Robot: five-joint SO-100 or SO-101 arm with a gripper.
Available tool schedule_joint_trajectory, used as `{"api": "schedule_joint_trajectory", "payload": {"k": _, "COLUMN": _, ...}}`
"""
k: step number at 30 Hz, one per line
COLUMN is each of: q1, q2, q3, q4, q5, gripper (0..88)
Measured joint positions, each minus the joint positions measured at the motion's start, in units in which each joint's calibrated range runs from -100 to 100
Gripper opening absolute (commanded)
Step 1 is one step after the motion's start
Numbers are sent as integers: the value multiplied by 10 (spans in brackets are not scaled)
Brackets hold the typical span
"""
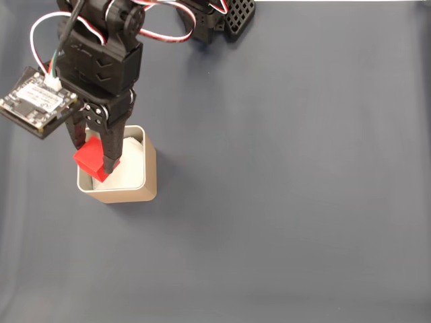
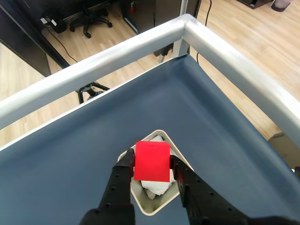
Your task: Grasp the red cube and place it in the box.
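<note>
The table (image 1: 303,202) is covered in dark blue-grey cloth, and in the wrist view a pale metal rail (image 2: 225,51) runs along its edges and meets at a corner. Beyond the rail lies a wooden floor (image 2: 243,18). In the fixed view the black arm (image 1: 101,60) reaches down from the top left, with a small circuit board (image 1: 34,101) at its left side. The box (image 1: 151,182) stands on the table under the arm, tan outside with white lining (image 2: 157,187) inside. The tool (image 1: 94,155) is closed on the cube (image 1: 89,160), one black finger (image 2: 123,171) on each side. The cube (image 2: 152,161) hangs above the box's opening, over its left part in the fixed view.
</note>
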Motion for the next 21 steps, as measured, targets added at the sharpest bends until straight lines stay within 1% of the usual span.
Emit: {"api": "schedule_joint_trajectory", "payload": {"k": 21, "q1": 0, "q2": -14, "q3": 41, "q4": -13, "q5": 15, "gripper": 8}}
